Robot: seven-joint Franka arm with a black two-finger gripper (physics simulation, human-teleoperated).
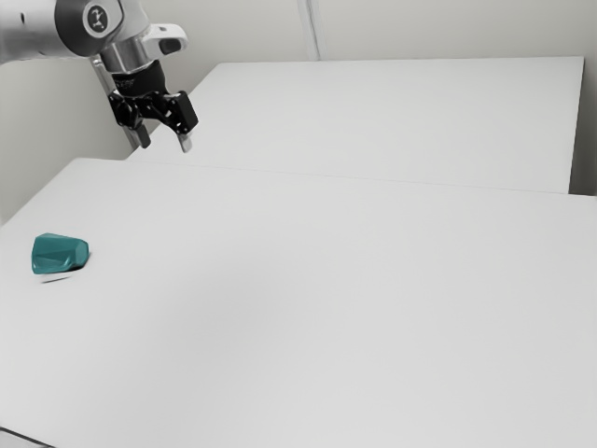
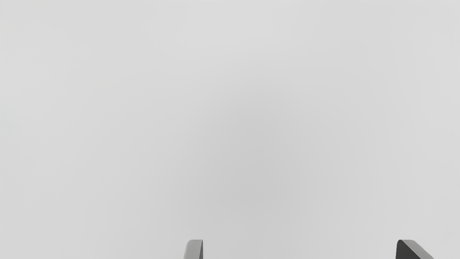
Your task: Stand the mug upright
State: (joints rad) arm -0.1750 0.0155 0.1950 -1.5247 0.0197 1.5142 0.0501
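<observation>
- On the table [image 1: 308, 308], at the exterior view's left, the teal mug [image 1: 60, 254] is lying on its side
- Above the table, the end effector [image 1: 164, 145] is open and empty
- Approach isn't done yet; next, it should move over to the mug, descend and grip it

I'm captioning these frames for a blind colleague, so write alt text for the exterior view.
A glossy teal mug lies on its side on a plain white table, near the exterior view's left edge. Above the table's far side hangs an open black two-finger gripper on a white-and-grey robot arm.
</observation>
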